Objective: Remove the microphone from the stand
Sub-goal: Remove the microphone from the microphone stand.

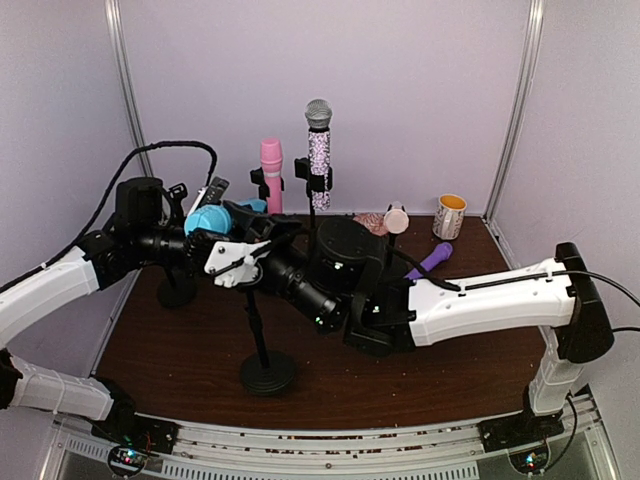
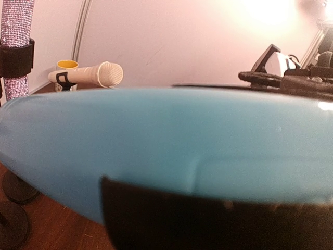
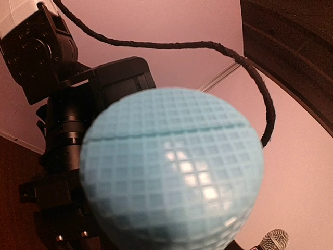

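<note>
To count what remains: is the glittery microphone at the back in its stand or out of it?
In. The glittery microphone stands upright with its silver head on top, and a black clip holds its lower body.

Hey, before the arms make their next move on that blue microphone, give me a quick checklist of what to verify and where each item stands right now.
1. Light blue mesh-headed microphone visible to both wrist cameras: ok.
2. Left gripper closed on it: cannot tell, fingers hidden.
3. Right gripper closed on it: cannot tell, fingers out of its view.
4. Microphone free of its clip: cannot tell, the arms cover that spot.
5. Black round-based stand in front upright: ok.
6. Sparkly silver microphone behind, upright in its clip: ok.
</note>
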Motion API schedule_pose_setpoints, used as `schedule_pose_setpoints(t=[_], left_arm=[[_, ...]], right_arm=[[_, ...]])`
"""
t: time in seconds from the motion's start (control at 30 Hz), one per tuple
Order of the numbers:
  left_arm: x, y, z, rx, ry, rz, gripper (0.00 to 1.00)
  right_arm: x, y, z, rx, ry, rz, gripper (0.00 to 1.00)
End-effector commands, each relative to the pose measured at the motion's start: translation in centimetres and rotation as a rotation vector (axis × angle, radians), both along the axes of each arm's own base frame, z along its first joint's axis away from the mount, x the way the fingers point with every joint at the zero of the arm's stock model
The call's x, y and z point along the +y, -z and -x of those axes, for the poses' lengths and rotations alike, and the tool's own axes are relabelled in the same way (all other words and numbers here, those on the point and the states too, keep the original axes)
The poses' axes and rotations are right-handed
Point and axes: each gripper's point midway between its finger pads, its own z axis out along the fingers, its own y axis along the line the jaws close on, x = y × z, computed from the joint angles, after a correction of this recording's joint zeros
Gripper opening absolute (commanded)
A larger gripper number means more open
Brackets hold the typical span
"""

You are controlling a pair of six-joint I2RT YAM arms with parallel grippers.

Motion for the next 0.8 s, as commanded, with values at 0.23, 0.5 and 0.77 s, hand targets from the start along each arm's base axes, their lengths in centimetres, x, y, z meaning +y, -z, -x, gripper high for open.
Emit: schedule_pose_setpoints(t=[0.23,0.5,0.77], left_arm=[[1.5,1.9,-5.0,0.066,-0.219,-0.072,0.00],[1.5,2.0,-5.1,0.053,-0.219,-0.079,0.00],[1.7,2.2,-6.0,0.026,-0.241,-0.098,0.00]], right_arm=[[-0.4,-9.9,11.0,-0.152,-0.288,-0.264,0.00],[-0.2,-10.1,12.4,-0.174,-0.313,-0.253,0.00],[0.2,-10.5,13.8,-0.193,-0.342,-0.249,0.00]])
